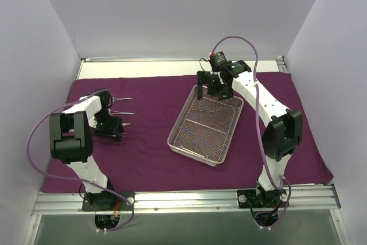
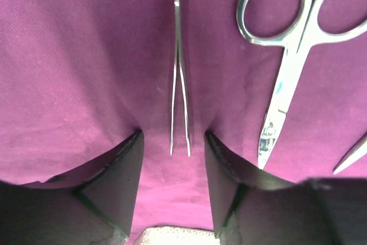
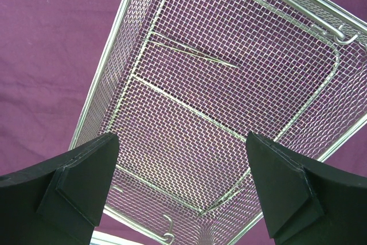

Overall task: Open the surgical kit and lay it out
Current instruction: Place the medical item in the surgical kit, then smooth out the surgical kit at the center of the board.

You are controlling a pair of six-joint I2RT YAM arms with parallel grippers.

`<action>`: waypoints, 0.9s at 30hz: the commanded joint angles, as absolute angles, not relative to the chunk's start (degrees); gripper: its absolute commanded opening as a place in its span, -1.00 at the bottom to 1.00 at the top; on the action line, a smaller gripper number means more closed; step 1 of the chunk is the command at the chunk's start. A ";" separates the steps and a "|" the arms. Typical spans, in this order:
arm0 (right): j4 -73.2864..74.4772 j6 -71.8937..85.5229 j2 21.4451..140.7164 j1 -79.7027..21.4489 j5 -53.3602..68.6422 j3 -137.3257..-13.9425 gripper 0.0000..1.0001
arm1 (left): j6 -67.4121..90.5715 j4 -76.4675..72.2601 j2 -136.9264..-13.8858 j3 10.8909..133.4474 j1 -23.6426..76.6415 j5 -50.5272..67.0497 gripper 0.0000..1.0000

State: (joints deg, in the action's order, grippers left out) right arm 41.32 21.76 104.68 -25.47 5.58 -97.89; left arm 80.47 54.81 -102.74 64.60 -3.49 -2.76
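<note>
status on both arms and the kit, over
Left gripper open, straddling tweezers flat on cloth, scissors alongside. Right gripper open over tray, one thin instrument inside. No obstruction seen.

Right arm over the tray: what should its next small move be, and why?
Probably lower the right gripper onto the thin instrument lying in the wire-mesh tray. Its jaws stand wide open above it, holding nothing, and that instrument appears the only one left inside, while tweezers and scissors already lie on the purple cloth.

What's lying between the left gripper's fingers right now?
In the left wrist view, slim silver tweezers lie flat on the purple cloth between the fingers of the open left gripper, touching neither.
</note>
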 commanded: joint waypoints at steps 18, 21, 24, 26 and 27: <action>40.35 19.07 112.93 -35.67 1.50 -112.48 0.96 | 51.02 58.36 -91.67 80.58 -5.01 -17.83 0.43; 38.51 19.25 116.09 -37.70 1.23 -116.26 0.94 | 42.47 57.22 -91.93 82.08 -6.06 -22.93 0.48; 37.53 19.34 120.31 -39.46 1.40 -118.73 0.93 | 37.46 57.13 -93.07 82.97 -7.90 -26.54 0.55; 37.97 19.51 123.99 -40.08 2.37 -121.81 0.93 | 33.69 55.29 -93.95 82.36 -10.54 -26.37 0.55; 37.97 19.60 125.23 -40.43 2.72 -122.69 0.92 | 32.88 54.94 -94.56 82.53 -11.42 -26.37 0.56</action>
State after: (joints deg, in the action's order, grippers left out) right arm 37.58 19.84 121.08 -40.01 3.25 -119.48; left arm 41.58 57.08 -93.89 80.40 -8.51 -22.24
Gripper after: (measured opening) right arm 0.966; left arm 0.775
